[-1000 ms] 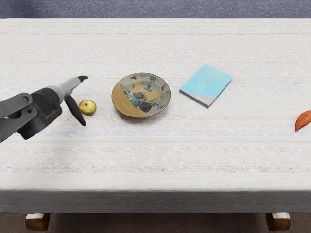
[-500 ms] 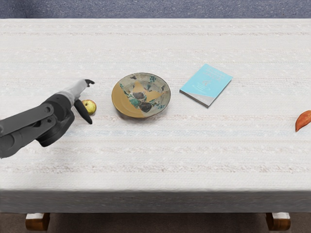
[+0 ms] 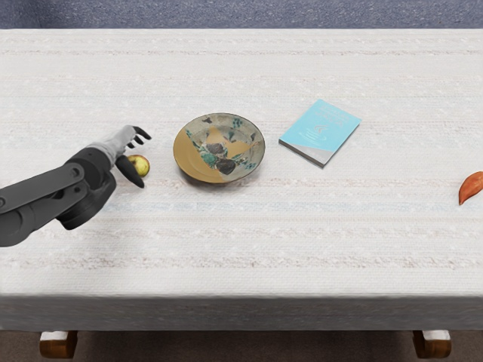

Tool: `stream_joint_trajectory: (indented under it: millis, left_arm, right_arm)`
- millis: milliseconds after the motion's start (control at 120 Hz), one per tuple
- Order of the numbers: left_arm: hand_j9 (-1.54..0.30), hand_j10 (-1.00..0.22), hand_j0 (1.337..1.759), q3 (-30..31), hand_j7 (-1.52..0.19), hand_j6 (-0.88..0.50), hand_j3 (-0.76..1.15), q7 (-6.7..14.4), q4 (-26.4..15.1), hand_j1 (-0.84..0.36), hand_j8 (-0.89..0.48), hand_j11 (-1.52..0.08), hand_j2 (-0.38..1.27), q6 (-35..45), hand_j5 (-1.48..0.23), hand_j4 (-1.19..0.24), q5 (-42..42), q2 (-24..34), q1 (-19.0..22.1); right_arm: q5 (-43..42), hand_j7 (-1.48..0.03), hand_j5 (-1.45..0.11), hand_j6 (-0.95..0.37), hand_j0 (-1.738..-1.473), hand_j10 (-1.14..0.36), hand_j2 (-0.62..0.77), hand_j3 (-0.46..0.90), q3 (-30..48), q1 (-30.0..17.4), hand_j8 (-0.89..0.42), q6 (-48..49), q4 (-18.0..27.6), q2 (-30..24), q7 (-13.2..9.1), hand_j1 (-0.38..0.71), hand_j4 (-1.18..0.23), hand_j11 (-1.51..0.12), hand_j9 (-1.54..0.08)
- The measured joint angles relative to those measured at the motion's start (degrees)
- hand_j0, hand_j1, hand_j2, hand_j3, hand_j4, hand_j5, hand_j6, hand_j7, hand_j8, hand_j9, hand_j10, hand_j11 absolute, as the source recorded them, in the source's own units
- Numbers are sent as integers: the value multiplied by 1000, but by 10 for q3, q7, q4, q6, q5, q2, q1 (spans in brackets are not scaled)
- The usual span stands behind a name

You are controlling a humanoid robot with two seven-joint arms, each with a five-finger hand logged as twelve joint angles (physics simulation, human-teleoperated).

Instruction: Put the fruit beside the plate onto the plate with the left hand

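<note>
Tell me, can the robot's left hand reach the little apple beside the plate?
Probably yes. The left hand is right at the apple, fingers spread open, with the apple between them. The plate sits apart, on the apple's other side.

A long table fills almost the whole view, running from the left edge to the right edge. It is covered by an off-white cloth with a rough weave and faint pale bands of pink and blue running left to right. At the near side the cloth folds over the edge and hangs as a greyer, shaded strip. Below it two brown wooden legs show, one near the left and one near the right, standing on a dull grey-brown floor. Beyond the far edge lies a narrow blue-grey strip; whether it is wall or floor cannot be told. The light is soft and even, with only weak shadows.
</note>
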Motion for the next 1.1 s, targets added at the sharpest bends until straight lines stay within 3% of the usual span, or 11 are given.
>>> stream_joint_trajectory:
  millis: [1100]
  left_arm:
    - [-675, -515, 1657, 0, -675, -515, 0, 0, -5, -241, -515, -674, 96, 6, -676, -514, 0, 1, 4]
  right_arm:
    - [0, 0, 0, 0, -1658, 0, 0, 0, 0, 1, 0, 0, 0, 0, 0, -349, 0, 0, 0]
